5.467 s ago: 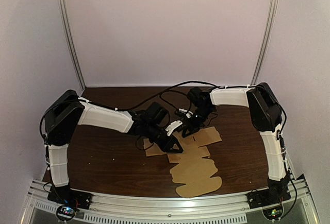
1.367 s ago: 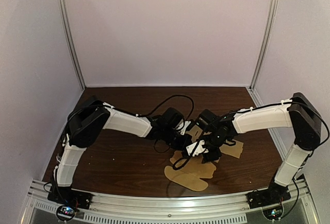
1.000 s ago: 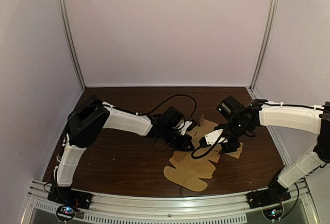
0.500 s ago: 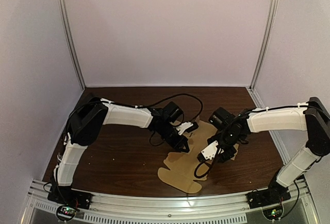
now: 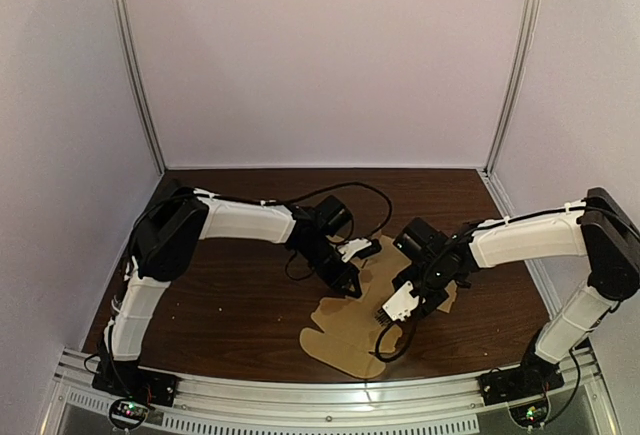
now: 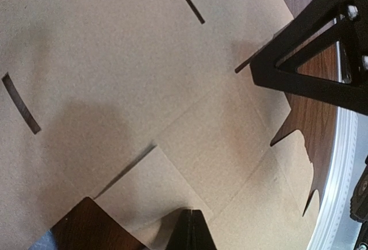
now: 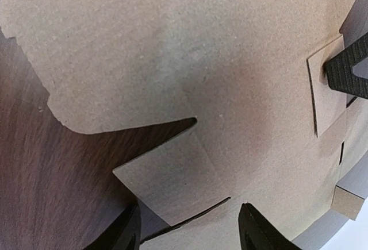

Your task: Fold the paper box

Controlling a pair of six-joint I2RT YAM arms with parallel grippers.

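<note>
1. Jaws of the left gripper (image 5: 349, 280) stand wide apart and clasp nothing. In the left wrist view (image 6: 223, 141) one black finger tip sits at the edge of a cut flap low in the frame. The other is over the sheet at the upper right. Whether either presses down cannot be told.
2. Beneath and between both grippers lies the paper box (image 5: 350, 333), an unfolded brown blank. It is spread flat on the dark wooden worktop (image 5: 220, 305), right of the middle, and its rounded near lobe reaches toward the metal rail (image 5: 300, 410).
3. Seen close, the blank (image 6: 115, 60) shows narrow slits, creases and pointed notches along one side.
4. Just right of the left gripper, the right gripper (image 5: 391, 317) points down at the sheet with its jaws parted and holding nothing. In the right wrist view (image 7: 188, 215) a small flap of the blank (image 7: 201, 43) lies between the two fingers.
5. At that view's right edge, a ribbed black finger tip (image 7: 348, 66) meets a small square tab.
</note>
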